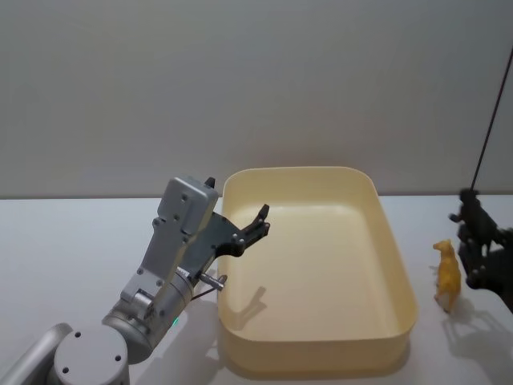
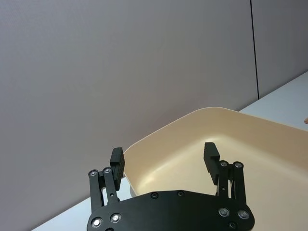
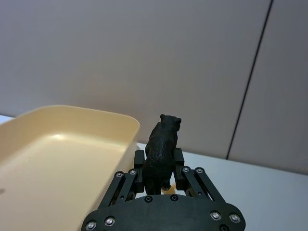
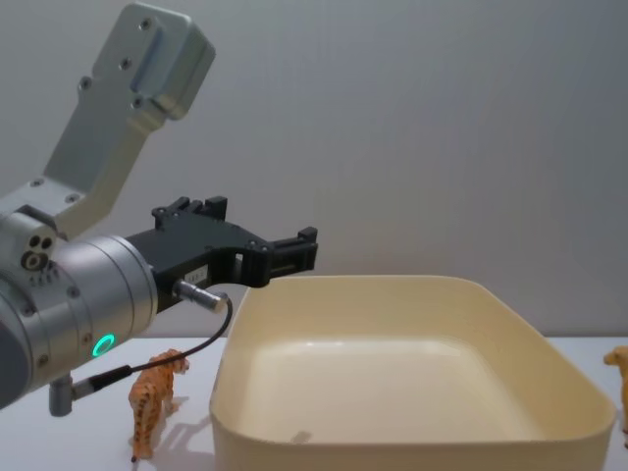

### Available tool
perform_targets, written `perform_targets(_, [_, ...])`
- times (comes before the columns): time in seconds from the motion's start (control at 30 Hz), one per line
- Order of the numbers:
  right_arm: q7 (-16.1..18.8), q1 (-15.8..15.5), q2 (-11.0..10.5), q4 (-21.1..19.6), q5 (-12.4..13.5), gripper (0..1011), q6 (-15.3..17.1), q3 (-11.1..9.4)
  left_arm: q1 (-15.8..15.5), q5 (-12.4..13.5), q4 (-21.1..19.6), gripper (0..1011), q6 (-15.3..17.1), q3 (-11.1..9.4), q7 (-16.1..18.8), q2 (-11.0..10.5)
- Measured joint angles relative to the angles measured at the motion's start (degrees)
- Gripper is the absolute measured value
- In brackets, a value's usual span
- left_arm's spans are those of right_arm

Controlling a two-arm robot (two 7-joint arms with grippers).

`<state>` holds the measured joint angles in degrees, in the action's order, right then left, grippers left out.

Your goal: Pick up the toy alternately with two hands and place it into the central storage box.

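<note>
The cream-yellow central storage box sits mid-table with nothing inside it. My left gripper on the silver arm hovers over the box's left rim, open and holding nothing; the left wrist view shows its gripper spread above the box. In the right wrist view my right gripper is shut on a black toy animal, held upright to the right of the box. In the head view the right gripper is at the right edge, above the table.
A yellow toy animal stands on the table between the box and the right gripper. In the chest view a striped orange tiger toy stands left of the box, under the left arm.
</note>
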<state>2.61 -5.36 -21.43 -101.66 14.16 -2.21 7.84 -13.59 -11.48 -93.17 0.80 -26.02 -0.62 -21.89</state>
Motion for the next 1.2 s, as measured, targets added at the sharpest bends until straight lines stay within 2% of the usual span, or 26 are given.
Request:
perform_targets(0.33, [6.68,3.33,1.33,-0.3,-0.02,319,0.55,1.08,0.0,0.0,0.0,1001,0.0,0.0,0.0,0.0])
perform_targets(0.67, [15.54,9.7,4.69,4.36,-1.58,322,5.08,3.43,0.0,0.0,0.0,1002,0.0,0.0,0.0,0.0])
perform_targets(0.73, [16.71,10.57,5.17,5.42,-1.98,358,5.89,3.83,0.0,0.0,0.0,1001,0.0,0.0,0.0,0.0])
perform_targets(0.83, [19.72,13.63,6.89,8.83,-3.25,471,7.88,4.96,0.0,0.0,0.0,1002,0.0,0.0,0.0,0.0])
perform_targets(0.97, [22.07,15.91,8.14,11.52,-4.34,615,9.29,5.79,0.0,0.0,0.0,1001,0.0,0.0,0.0,0.0])
perform_targets(1.03, [22.81,16.75,8.6,12.49,-4.67,652,9.73,6.09,0.0,0.0,0.0,1001,0.0,0.0,0.0,0.0])
perform_targets(1.07, [23.42,17.38,8.93,13.23,-4.92,710,10.11,6.3,0.0,0.0,0.0,1001,0.0,0.0,0.0,0.0])
perform_targets(1.17, [24.32,18.19,9.3,14.08,-5.23,777,10.64,6.57,0.0,0.0,0.0,1002,0.0,0.0,0.0,0.0])
perform_targets(1.2, [24.43,18.29,9.33,14.17,-5.25,831,10.7,6.59,0.0,0.0,0.0,1001,0.0,0.0,0.0,0.0])
